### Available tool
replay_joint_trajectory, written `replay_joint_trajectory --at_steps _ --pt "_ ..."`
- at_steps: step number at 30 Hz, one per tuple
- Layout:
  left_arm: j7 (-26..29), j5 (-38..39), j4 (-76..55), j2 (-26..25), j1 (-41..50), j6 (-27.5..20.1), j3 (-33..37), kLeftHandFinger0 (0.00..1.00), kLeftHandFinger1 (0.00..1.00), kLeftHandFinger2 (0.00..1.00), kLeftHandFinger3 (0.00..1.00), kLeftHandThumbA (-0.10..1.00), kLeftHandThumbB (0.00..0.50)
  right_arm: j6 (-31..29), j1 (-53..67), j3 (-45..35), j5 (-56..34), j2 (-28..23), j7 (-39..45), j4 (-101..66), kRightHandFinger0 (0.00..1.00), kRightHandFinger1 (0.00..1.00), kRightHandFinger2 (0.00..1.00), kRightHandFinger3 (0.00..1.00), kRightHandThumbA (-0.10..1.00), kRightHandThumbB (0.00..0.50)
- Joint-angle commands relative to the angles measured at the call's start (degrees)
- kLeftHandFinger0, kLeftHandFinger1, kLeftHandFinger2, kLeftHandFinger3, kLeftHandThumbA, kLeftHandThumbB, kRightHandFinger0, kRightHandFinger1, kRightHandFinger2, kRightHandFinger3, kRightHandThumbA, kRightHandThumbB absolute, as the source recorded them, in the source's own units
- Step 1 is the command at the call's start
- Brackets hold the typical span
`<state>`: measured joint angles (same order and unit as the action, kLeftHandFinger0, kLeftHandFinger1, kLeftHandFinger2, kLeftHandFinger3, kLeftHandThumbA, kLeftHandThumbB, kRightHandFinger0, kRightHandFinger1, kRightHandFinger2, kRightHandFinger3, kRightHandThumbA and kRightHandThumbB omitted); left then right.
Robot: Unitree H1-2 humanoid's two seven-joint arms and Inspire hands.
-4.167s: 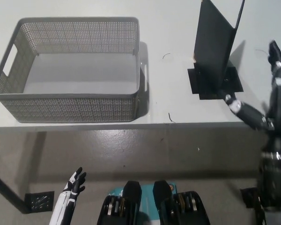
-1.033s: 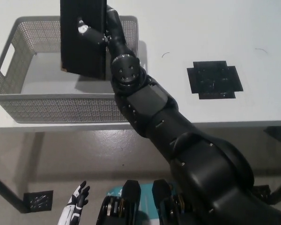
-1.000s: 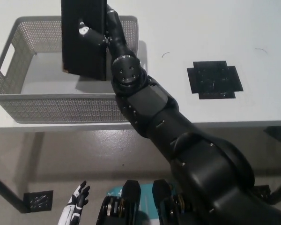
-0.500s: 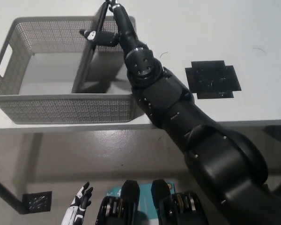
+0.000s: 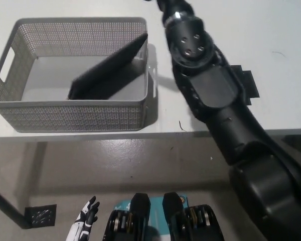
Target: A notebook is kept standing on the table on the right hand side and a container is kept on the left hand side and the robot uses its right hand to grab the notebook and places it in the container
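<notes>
Since the thin black flat notebook (image 5: 108, 70) leans inside the grey perforated rectangular container (image 5: 65, 115) at upper left, it looks light and stiff; grasp its raised edge; right hand out of frame; white left hand (image 5: 85, 221) idle, lower left, fingers spread.

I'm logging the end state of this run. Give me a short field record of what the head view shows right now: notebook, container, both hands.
notebook: thin black notebook inside the basket, tilted, upper edge leaning on the right wall
container: grey perforated basket on the white table, left side
right hand: out of frame past the top edge; black right arm stretches up across the table
left hand: white left hand low at bottom left, fingers apart, holding nothing
stand: black base plate, partly hidden by the arm
</notes>
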<state>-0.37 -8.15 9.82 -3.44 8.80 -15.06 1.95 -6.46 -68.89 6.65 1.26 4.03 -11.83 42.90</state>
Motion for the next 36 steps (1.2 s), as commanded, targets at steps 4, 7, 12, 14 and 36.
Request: replay_joint_trajectory --at_steps 4,7,12,14,36 --pt "0.39 -0.12 -1.62 -0.37 0.06 -0.66 0.01 1.00 1.00 1.00 1.00 1.00 0.232 15.98 13.37 -5.49 1.07 -15.83 8.67 -67.77 1.00 1.00 1.00 1.00 0.90 0.330" --pt "0.47 -0.05 -1.36 -0.45 0.10 -0.79 -0.13 1.00 1.00 1.00 1.00 1.00 0.239 16.67 20.43 -6.99 0.02 -17.34 8.35 -77.12 1.00 1.00 1.00 1.00 0.93 0.323" --pt "0.32 0.31 -0.87 -0.66 -0.21 -0.84 -0.30 1.00 1.00 1.00 1.00 1.00 0.248 13.40 35.41 -6.91 -3.52 -17.88 7.27 -88.68 1.00 1.00 1.00 1.00 0.85 0.282" --pt "0.15 0.82 -0.97 -0.68 -0.31 -0.41 -0.50 1.00 1.00 1.00 1.00 1.00 0.245 8.26 44.00 -5.21 -1.03 -17.18 7.67 -91.04 1.00 1.00 1.00 1.00 0.91 0.259" --pt "-1.26 2.93 0.63 -1.60 -3.37 -3.60 -0.49 1.00 1.00 1.00 1.00 1.00 0.372 -12.05 77.09 5.07 0.57 -10.83 6.73 -57.38 1.00 1.00 1.00 1.00 0.97 0.287"
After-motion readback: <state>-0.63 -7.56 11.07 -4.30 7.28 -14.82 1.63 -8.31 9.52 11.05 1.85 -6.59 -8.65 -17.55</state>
